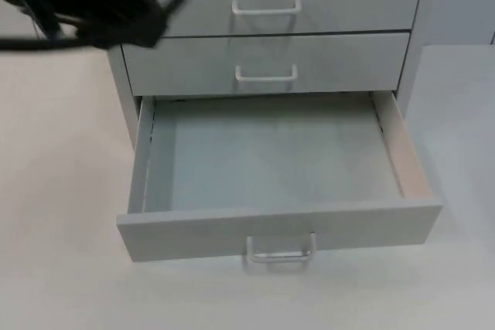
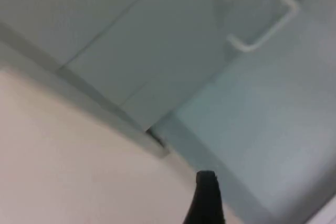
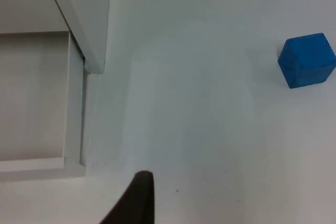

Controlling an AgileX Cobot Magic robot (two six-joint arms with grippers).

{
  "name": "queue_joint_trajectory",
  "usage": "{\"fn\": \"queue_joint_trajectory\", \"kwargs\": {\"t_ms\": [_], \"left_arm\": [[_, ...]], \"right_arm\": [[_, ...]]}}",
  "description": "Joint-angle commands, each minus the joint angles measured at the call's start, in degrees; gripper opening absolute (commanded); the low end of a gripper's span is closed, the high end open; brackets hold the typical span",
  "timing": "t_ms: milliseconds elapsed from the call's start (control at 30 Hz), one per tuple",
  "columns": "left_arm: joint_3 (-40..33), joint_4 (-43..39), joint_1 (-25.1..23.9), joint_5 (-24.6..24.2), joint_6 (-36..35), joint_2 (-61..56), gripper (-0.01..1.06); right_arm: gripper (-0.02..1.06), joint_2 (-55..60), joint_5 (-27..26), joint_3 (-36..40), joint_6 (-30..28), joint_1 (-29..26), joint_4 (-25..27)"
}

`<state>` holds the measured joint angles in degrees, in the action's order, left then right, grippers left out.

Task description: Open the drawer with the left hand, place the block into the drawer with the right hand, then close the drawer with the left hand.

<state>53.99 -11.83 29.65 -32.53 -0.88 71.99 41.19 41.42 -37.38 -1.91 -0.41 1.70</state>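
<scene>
Since the drawer (image 1: 271,168) is already pulled out and has nothing in it, your next job is the block (image 3: 307,60). In the right wrist view you can see it, small and blue, sitting flat on the white bench (image 3: 210,129), well apart from the cabinet (image 3: 84,14) and out past the drawer's right side. Seen from the top, the open drawer sits in the middle, with its handle (image 1: 280,251) at 6 o'clock and two shut drawers above it at 12 o'clock.

You can see the left arm at 10 o'clock in the top view, up beside the cabinet. It is moving. One dark fingertip of the left claw (image 2: 206,199) shows near the drawer's left corner. One fingertip of the right claw (image 3: 137,198) shows over the bench. I cannot tell if either claw is apart or together.

My guess is that the block is light, hard and a bit smooth. Grab it on two flat sides, across the middle.
</scene>
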Motion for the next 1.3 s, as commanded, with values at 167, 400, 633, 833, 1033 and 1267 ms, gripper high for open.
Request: {"fn": "queue_joint_trajectory", "kwargs": {"t_ms": [167, 400, 633, 833, 1033, 1267], "left_arm": [[-0.7, 14.7, -18.0, -3.3, 7.0, -4.2, 0.64], [-6.6, 19.2, -28.9, -1.6, 6.9, -7.5, 0.64], [-10.4, 20.1, -34.4, -2.6, 6.7, -12.0, 0.64], [-10.4, 18.5, -34.4, -6.7, 6.6, -15.1, 0.64], [-10.4, 16.7, -34.4, -7.2, 6.2, -16.1, 0.64], [-13.7, 16.2, -34.4, -3.0, 2.2, -16.1, 0.65]], "right_arm": [[1.05, -0.2, -0.4, 0.0, -0.3, -0.3, 0.0], [1.05, -0.2, -0.3, 0.0, -0.3, -0.3, 0.1], [1.05, -0.2, -0.5, 0.0, -0.3, -0.3, 0.1], [1.05, -0.2, -0.6, 0.0, -0.3, -0.3, 0.2], [1.05, -0.2, -0.6, 0.0, -0.3, -0.3, 0.2], [1.05, -0.2, -0.6, 0.0, -0.3, -0.3, 0.0]]}}
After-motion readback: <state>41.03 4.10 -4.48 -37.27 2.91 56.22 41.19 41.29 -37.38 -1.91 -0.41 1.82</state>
